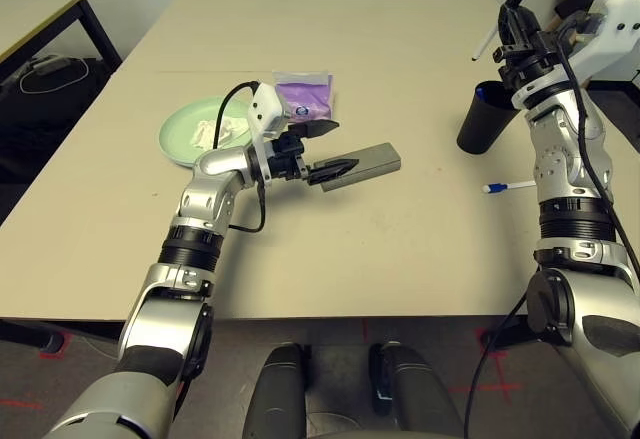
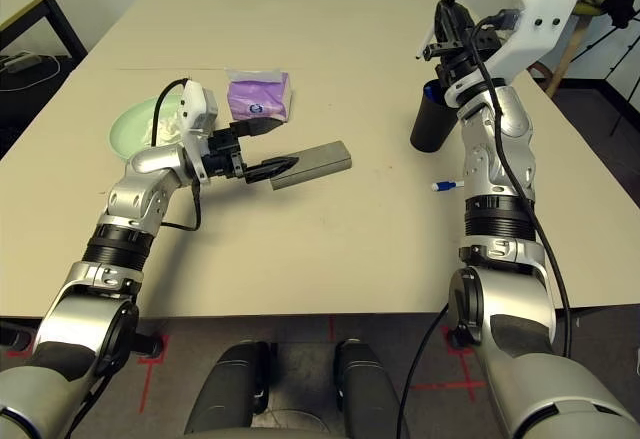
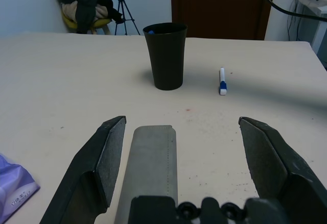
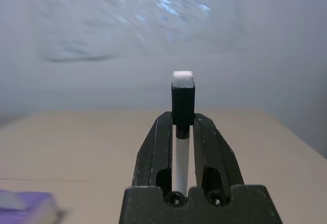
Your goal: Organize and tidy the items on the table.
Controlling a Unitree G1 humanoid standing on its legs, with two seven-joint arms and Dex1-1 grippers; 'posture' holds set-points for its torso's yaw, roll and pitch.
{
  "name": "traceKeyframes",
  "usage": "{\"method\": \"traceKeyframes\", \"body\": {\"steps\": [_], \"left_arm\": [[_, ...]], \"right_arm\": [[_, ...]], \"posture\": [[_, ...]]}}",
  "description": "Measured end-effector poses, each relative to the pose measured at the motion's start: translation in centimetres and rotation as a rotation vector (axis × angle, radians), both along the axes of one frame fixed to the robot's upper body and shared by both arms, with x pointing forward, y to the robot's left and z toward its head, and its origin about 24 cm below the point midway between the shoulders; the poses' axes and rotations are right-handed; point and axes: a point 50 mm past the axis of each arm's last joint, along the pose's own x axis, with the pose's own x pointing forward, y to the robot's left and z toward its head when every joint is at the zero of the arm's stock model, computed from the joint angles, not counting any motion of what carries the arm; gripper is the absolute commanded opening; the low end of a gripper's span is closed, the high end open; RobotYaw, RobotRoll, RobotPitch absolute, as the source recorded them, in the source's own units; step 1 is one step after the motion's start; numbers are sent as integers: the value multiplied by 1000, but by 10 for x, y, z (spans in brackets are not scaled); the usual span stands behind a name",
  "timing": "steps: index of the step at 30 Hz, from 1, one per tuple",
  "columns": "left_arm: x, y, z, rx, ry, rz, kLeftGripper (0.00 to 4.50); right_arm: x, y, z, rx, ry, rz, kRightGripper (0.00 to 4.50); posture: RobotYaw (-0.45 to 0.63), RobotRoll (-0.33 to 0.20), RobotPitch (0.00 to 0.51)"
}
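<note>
Glasses case (image 1: 362,167) lies between tissue pack (image 1: 305,96) and cup (image 1: 487,117).

Bears a small, round, dark blue emblem on the front of the purple tissue pack (image 2: 272,93), too small to make out in either eye view. Carries a short line of lettering near the pack's corner, facing the left wrist camera, likewise too small to read. Offers no legible word, brand or number anywhere, on the table or around it.
</note>
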Motion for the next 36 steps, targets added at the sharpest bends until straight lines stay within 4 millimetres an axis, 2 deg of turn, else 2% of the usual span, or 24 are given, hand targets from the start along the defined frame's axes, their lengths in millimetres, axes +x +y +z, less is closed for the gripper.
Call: {"method": "traceKeyframes", "body": {"steps": [6, 15, 26, 36], "left_arm": [[0, 0, 1, -3, 8, -1, 4500], [1, 1, 1, -2, 11, 2, 4500], [1, 2, 1, -1, 13, 3, 4500], [1, 2, 1, -1, 16, 4, 4500]], "right_arm": [[4, -4, -9, 35, 102, -65, 411], [5, -5, -7, 15, 131, -87, 411], [6, -2, -8, -18, 149, -89, 4479], [6, -3, -7, -45, 159, -60, 4479]], "posture": [[87, 0, 77], [90, 0, 78], [90, 0, 79], [91, 0, 84]]}}
